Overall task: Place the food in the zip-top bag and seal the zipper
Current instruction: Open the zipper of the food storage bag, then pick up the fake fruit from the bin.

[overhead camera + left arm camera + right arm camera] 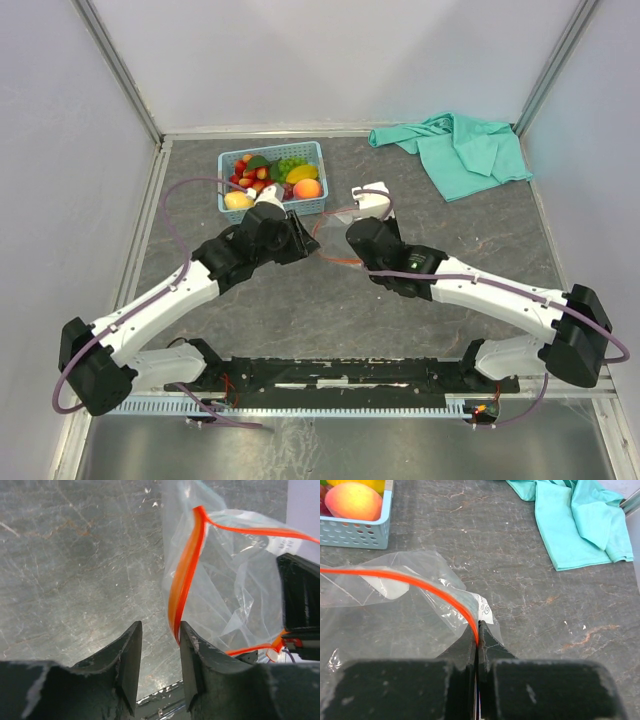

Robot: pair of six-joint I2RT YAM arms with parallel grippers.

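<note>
The clear zip-top bag [335,235] hangs between my two grippers above the table; it also shows in the left wrist view [225,580] and the right wrist view [395,610]. My right gripper [478,630] is shut on the bag's red-orange zipper [440,592] at one end. My left gripper [160,635] is open, and the zipper [182,580] lies against its right finger [195,650], inside the gap. The food [270,175] lies in the light blue basket [312,203]; a peach [352,500] shows in the right wrist view.
A teal cloth [465,150] lies at the back right, also in the right wrist view [575,520]. The basket stands just behind my left gripper [300,240]. Grey walls close the sides and back.
</note>
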